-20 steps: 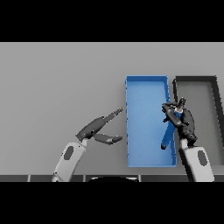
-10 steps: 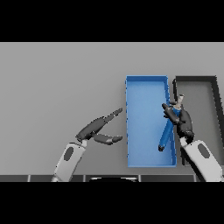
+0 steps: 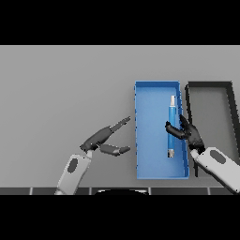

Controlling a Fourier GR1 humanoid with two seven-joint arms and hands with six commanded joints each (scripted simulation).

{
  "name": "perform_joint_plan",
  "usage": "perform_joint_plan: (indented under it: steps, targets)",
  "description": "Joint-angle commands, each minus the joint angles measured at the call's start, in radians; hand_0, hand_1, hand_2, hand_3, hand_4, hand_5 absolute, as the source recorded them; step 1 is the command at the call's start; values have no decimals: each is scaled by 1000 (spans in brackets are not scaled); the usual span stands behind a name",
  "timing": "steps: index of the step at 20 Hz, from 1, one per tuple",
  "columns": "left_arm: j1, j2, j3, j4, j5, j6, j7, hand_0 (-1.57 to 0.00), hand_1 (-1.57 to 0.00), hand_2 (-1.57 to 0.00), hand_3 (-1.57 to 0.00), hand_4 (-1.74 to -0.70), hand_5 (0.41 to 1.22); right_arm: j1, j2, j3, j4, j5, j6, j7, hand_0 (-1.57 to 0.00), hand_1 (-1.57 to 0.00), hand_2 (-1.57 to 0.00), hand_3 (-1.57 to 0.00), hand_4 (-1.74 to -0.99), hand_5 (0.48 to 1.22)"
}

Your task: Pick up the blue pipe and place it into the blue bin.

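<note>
Head view gives me one grey desk [image 3: 61, 93] with two bins on it and one pipe. I count one blue bin [image 3: 150, 93], a long open tray running away from me, and one dark bin [image 3: 209, 85] just beside it on its right, the two standing side by side and nearly touching along their long walls.

I see the single blue pipe [image 3: 171, 123] inside the blue bin, toward that bin's right wall. It lies roughly parallel to the long walls, with a pale tip at its far end and a greyish cap at its near end. Whether it rests flat on the bin floor or is lifted a little, I cannot tell from this one angle.

My right hand [image 3: 190, 134] reaches in over the blue bin's right wall from the lower right. Its dark fingers [image 3: 172, 130] are open above the pipe's lower half, so I read it as having let go of the pipe.

My left hand [image 3: 101, 139] sits over the bare desk just left of the blue bin, well apart from the pipe. It is released: fingers stretched toward the bin's left wall, thumb spread below them, nothing between them.
</note>
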Motion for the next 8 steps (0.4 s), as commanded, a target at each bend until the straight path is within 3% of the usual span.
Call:
perform_joint_plan:
  steps: [1,8]
  targets:
    - [-7,-7,-1,-1,-2,4,13,1,1,1,1,-931,497,-5,0,9,7,4,1,0,-37,-35,-34,-9,-1110,736]
    - [-2,-2,-5,-29,7,-3,27,1,1,1,1,-930,495,-11,-12,33,-3,10,31,-16,-19,-17,-17,-4,-1084,714]
